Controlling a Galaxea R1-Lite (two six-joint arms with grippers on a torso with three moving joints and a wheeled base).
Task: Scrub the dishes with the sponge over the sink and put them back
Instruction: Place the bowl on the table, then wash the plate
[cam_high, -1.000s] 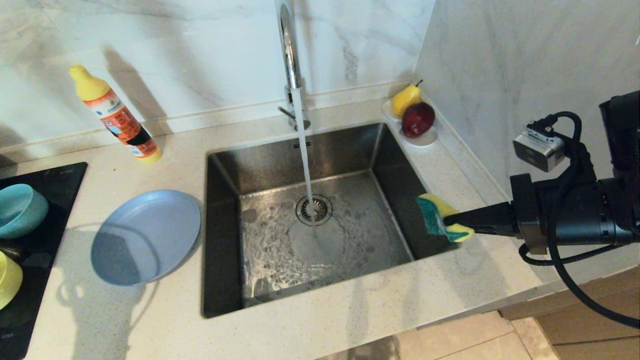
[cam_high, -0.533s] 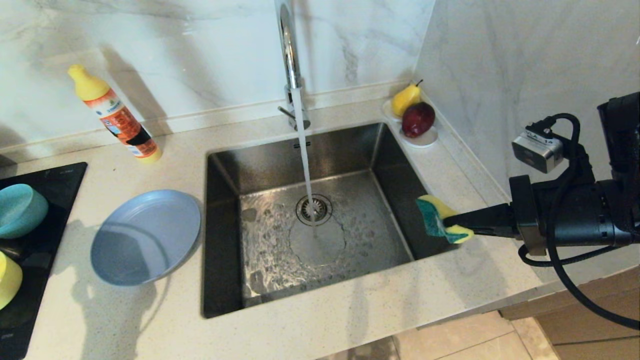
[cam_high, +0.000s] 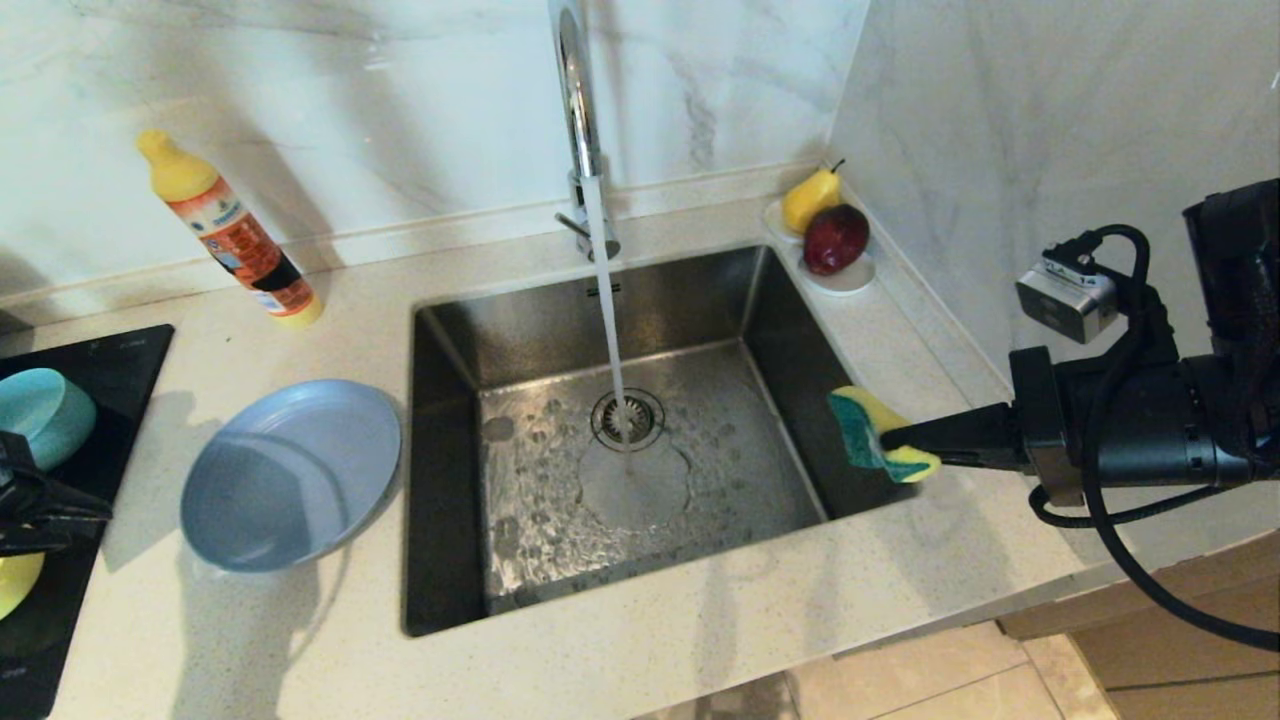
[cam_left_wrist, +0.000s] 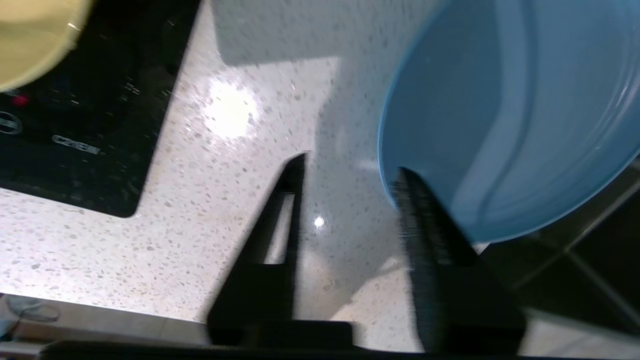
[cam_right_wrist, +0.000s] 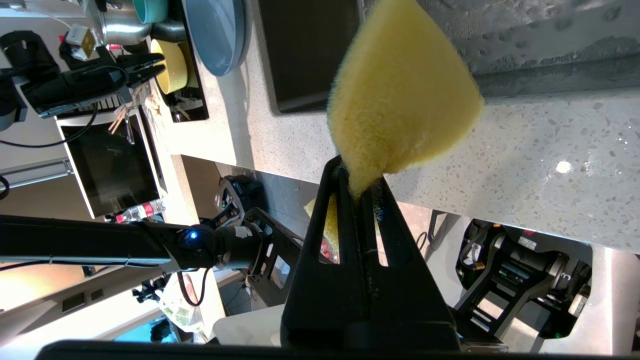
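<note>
I see right end effector (cam_high: 895, 441) gripping sponge (cam_high: 870, 433), mid-right, at sink (cam_high: 760, 300) edge; left end effector (cam_left_wrist: 350, 172) open, empty, beside plate (cam_high: 290, 472), lower left.

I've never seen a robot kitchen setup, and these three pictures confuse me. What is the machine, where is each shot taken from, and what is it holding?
It is a two-armed robot at a kitchen counter. One picture looks down from a camera on its head; the other two come from cameras on its wrists, behind the fingers.

The right gripper is shut on a sponge, yellow on one face and green on the other, at the sink's right edge. Water runs from the tap.

The left gripper is open, holds nothing, and hangs over the counter beside a grey-blue plate. A teal bowl and a yellow-green bowl sit on the black cooktop. Behind stand a detergent bottle and a small dish of fruit.
</note>
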